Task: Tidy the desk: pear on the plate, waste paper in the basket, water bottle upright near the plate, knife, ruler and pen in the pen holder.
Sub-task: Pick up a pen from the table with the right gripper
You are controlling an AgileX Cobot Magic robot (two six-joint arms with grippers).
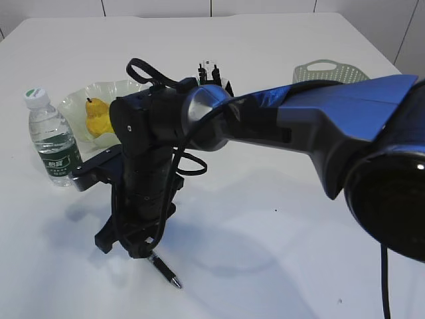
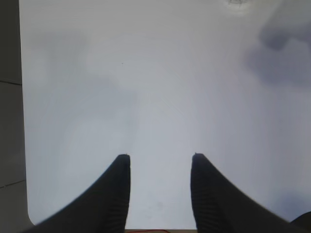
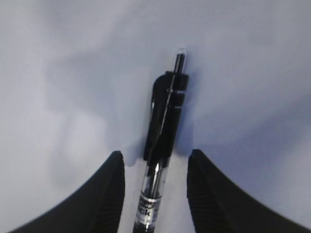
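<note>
A black pen [image 3: 165, 111] lies flat on the white desk [image 1: 265, 219], its tip [image 1: 174, 280] poking out from under my right gripper [image 1: 123, 249]. That gripper [image 3: 155, 162] points down over the pen, open, with a gap on each side of the barrel. The yellow pear [image 1: 97, 116] sits on the pale green plate [image 1: 74, 100]. Beside the plate the water bottle [image 1: 52, 139] stands upright. The black pen holder [image 1: 214, 78] shows behind the arm with dark items sticking out. My left gripper [image 2: 160, 158] hangs open over bare desk. Waste paper, knife and ruler cannot be made out.
The grey-green basket [image 1: 330, 71] stands at the back right. My right arm [image 1: 319, 126] stretches across the middle from the right and hides part of the desk. In the left wrist view the desk's edge [image 2: 22, 121] runs down the left side.
</note>
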